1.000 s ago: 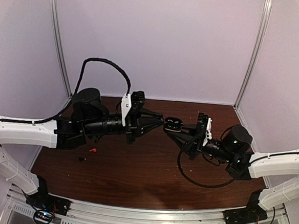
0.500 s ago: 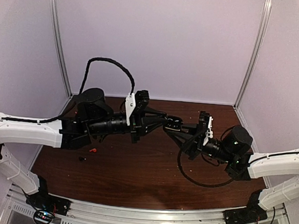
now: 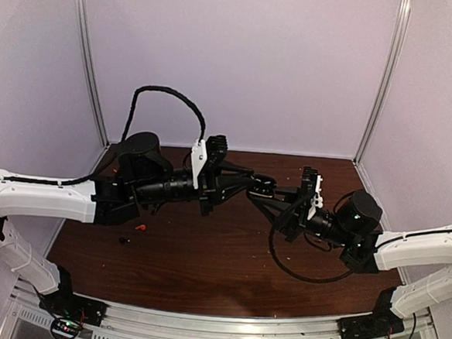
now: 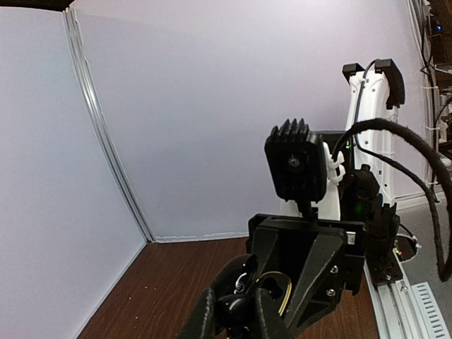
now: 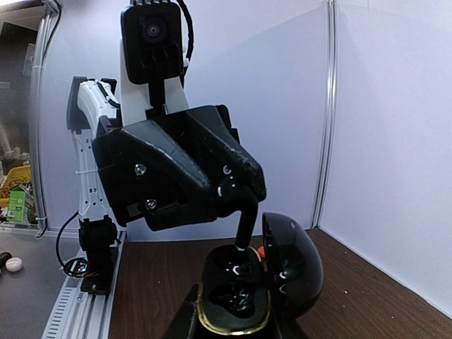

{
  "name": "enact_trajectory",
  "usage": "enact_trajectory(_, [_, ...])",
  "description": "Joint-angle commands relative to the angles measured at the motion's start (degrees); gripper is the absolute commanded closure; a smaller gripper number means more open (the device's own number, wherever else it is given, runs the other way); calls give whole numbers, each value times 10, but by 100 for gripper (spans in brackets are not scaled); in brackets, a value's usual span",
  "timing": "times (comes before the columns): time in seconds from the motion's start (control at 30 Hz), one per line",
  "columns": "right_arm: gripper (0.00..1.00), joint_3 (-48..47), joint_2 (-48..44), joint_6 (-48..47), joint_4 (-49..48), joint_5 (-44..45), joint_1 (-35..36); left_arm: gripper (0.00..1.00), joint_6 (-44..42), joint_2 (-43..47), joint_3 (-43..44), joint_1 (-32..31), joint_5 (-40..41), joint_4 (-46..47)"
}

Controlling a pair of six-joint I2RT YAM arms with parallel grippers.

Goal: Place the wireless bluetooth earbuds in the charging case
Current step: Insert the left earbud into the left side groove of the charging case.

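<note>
As the overhead camera shows them, both arms: reaching inward, meeting above the middle of the table [image 3: 203, 269].
Overhead, right gripper [image 3: 264, 199]: clamped on the charging case [image 3: 263, 188], which is held clear of the table.
Overhead, left gripper [image 3: 255, 179]: tips at the case from the left, fingers narrow.
Overhead, red earbud [image 3: 139, 227]: lying on the table under the left arm, well apart from the case.
Overhead, black earbud [image 3: 123, 241]: on the table near the red one, closer to the front edge.
Left wrist, left gripper [image 4: 233, 318]: fingers [image 4: 203, 321] drawn close, with a dark rounded shape between them. Whether they pinch anything cannot be told.
Left wrist, charging case [image 4: 272, 288]: open, gold rim showing, just beyond the fingertips.
Right wrist, right gripper [image 5: 236, 325]: one finger on each side of the case base, gripping it.
Right wrist, charging case [image 5: 233, 304]: open, lid [image 5: 291, 265] tilted up on the right.
Right wrist, left gripper [image 5: 242, 236]: thin closed tip reaching down into the open case, beside the lid.
Right wrist, red spot [image 5: 261, 251]: small, between tip and lid. What it is cannot be told.
</note>
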State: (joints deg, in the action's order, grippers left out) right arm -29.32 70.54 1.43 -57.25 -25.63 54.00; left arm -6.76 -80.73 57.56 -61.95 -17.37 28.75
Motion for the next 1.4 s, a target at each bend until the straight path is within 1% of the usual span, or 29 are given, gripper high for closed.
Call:
enact_trajectory(0.0, [100,-1,3,9,-26,3,4,92,2,-8,13,-3,0,20])
enact_trajectory(0.4, [100,5,-2,14,-30,15,3,92,1,-14,6,-3,-4,12])
enact_trajectory(0.63, [100,8,-9,17,-32,18,3,89,-7,-3,-12,-3,33,1])
enact_trajectory(1.03, [100,-13,5,19,12,8,3,91,-55,9,-8,-3,70,-36])
enact_trajectory(1.17, [100,-12,2,21,14,9,3,91,-69,10,-3,-3,85,-53])
enact_trajectory(1.37, [100,-9,0,18,8,8,3,91,-66,11,-4,-3,105,-55])
